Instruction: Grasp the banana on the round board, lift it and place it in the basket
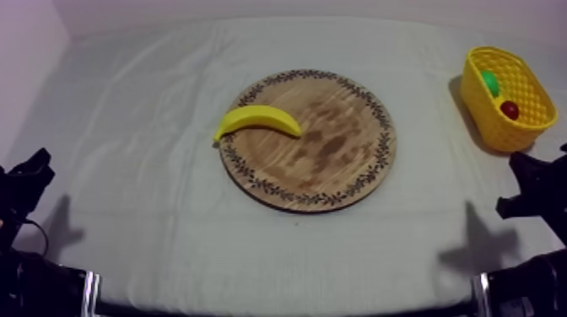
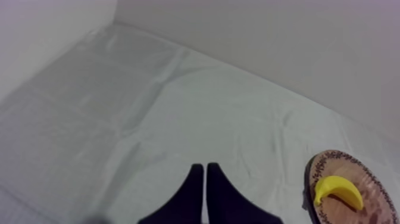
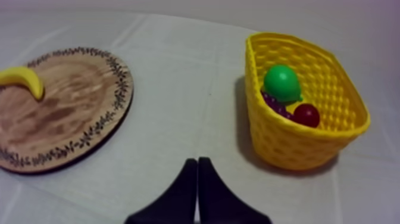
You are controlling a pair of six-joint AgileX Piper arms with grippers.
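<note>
Starting at your L: the left gripper [image 2: 205, 167] sits low at the table's 8 o'clock, fingers pressed together into a narrow wedge w/ nothing between them. It's idle, so there's no reason for it to be spread. Next, the banana [image 1: 257, 120] lies flat on its side at the 10 o'clock edge of the wooden board [image 1: 337, 164], back arched toward 12, its left tip poking just past the patterned rim over the cloth [image 1: 126, 219]. I'd judge that overhang gives fingers a way in w/o scraping wood. The board is mid-table, and the rest of its face is bare. Further R, the yellow basket [image 1: 498, 126] stands at abt 2 o'clock from the board, well apart from it. Inside are a green fruit [image 3: 281, 83], prob. the pear, a small red fruit [image 3: 306, 114] just beside it, and a purple bit [image 3: 272, 101] tucked under the green one, maybe grapes, too hidden to say. Last, the right gripper [image 3: 197, 159] rests at 4 o'clock, likewise closed to a wedge and empty-handed, aimed at the gap between board and basket. Nothing's picked yet. The banana is nearer your L arm and the basket nearer your R, so you've a long carry either way.
</note>
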